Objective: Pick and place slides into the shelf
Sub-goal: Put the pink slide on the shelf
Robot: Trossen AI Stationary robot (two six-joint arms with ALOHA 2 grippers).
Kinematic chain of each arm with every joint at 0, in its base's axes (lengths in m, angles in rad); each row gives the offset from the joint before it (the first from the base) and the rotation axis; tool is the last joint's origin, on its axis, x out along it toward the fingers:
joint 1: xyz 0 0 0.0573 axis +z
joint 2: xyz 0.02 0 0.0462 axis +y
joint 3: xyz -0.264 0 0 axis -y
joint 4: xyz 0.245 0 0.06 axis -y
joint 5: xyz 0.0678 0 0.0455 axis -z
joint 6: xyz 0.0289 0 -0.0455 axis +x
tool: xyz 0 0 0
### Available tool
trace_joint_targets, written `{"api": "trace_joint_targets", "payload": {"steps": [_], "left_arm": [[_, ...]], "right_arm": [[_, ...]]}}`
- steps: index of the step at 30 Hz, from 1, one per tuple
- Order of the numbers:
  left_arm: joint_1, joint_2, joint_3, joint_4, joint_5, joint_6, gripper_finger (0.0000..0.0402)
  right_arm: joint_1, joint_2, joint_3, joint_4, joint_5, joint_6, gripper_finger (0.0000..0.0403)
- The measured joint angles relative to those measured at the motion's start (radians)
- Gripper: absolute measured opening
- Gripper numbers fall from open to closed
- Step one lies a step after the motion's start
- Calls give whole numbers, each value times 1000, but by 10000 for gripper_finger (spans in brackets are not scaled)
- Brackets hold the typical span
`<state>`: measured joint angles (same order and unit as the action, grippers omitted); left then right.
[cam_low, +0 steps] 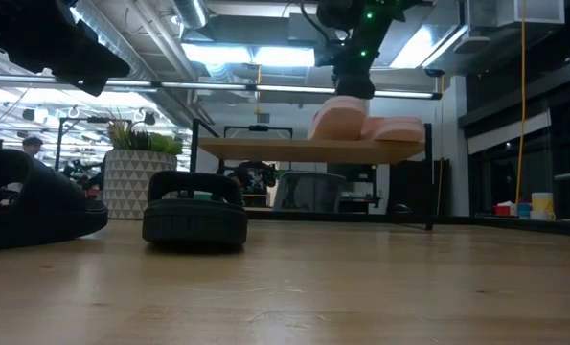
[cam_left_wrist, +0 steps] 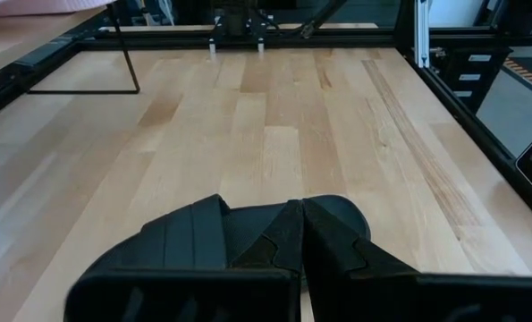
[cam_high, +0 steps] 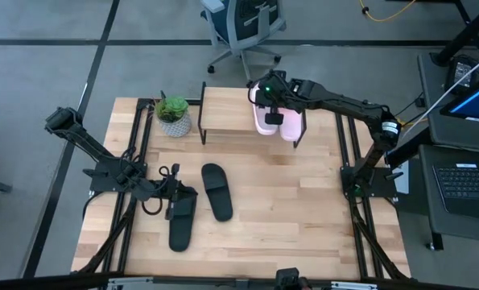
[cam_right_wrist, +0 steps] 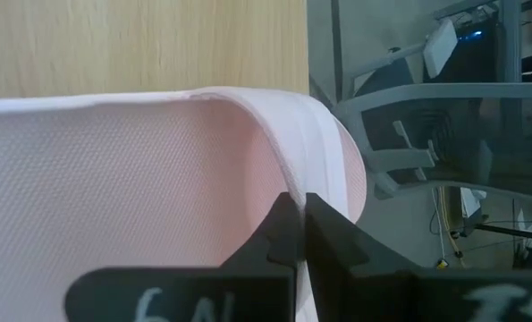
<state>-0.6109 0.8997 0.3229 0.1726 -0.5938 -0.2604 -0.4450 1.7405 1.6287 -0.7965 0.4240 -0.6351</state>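
Setting a pale pink, wide-strapped slide onto the low shelf with the light wooden top board and thin black legs looks like the step in hand; a second pink slide already lies just beside it there. On the big pale wooden surface, two matte black slides lie near each other. The right arm reaches across over the shelf, its claw pinching the pink slide's edge. The left arm hovers, its claw pressed together above the nearer black slide. Next: release pink, then lift black.
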Motion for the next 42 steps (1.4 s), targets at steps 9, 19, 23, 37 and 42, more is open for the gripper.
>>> {"api": "trace_joint_targets", "payload": {"steps": [9,19,23,37,42], "left_arm": [[0,0,0,0,0,0,0],[0,0,0,0,0,0,0],[0,0,0,0,0,0,0],[0,0,0,0,0,0,0],[0,0,0,0,0,0,0]], "right_arm": [[0,0,0,16,2,1,11],[0,0,0,20,46,4,11],[1,0,0,15,51,5,11],[0,0,0,1,45,3,11],[0,0,0,-7,15,3,11]]}}
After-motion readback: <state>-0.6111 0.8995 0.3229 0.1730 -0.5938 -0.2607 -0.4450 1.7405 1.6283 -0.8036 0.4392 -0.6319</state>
